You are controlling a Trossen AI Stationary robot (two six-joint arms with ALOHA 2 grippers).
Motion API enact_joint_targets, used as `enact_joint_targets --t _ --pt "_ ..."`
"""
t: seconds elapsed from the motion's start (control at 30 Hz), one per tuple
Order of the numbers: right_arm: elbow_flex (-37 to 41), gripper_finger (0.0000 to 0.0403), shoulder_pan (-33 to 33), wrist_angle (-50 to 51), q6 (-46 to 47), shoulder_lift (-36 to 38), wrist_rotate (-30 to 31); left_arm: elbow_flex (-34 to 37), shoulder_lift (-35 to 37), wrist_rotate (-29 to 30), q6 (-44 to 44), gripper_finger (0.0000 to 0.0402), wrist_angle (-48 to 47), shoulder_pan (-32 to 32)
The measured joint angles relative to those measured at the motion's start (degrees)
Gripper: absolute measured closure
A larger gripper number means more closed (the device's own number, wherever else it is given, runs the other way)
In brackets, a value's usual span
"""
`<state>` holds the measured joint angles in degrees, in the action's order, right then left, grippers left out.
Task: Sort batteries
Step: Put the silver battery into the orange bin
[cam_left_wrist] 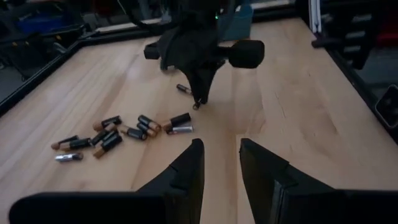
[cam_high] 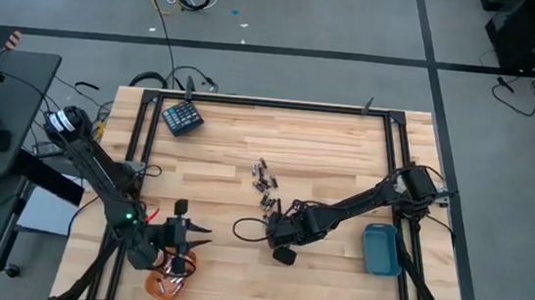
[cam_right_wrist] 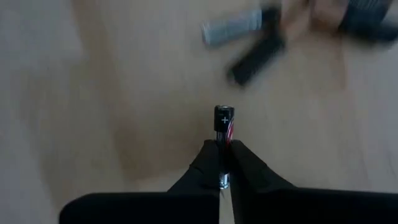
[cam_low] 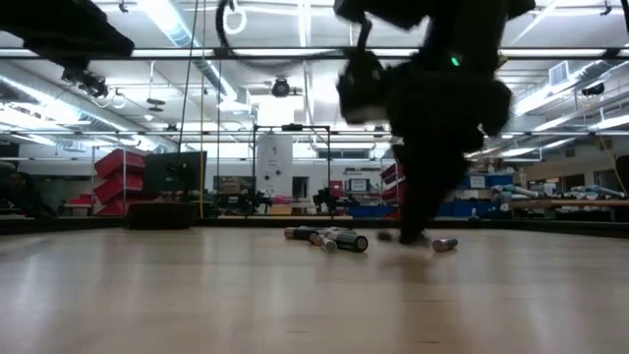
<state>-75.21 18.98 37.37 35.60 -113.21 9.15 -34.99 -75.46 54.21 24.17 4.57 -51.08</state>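
One cell (cam_right_wrist: 224,121) pinched endwise in the right tool (cam_right_wrist: 224,163); thin grip, so lifting fast could flick it loose. Left tool (cam_left_wrist: 219,158) hangs part-open, empty.

Dark, silvery batteries (cam_left_wrist: 112,134); teal tray (cam_high: 380,250)

The only mark I can read is a white plus sign on the dark end of the battery (cam_right_wrist: 224,124) pinched between my right gripper's (cam_right_wrist: 224,163) fingers.
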Motion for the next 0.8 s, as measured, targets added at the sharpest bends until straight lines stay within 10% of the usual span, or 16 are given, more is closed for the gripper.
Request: enact_joint_targets --t 0.8 --pt "-0.36 0.0403 -0.85 -34.96 -21.23 3.54 3.16 6.74 -5.49 -11.96 -8.05 0.0298 23.78 10.68"
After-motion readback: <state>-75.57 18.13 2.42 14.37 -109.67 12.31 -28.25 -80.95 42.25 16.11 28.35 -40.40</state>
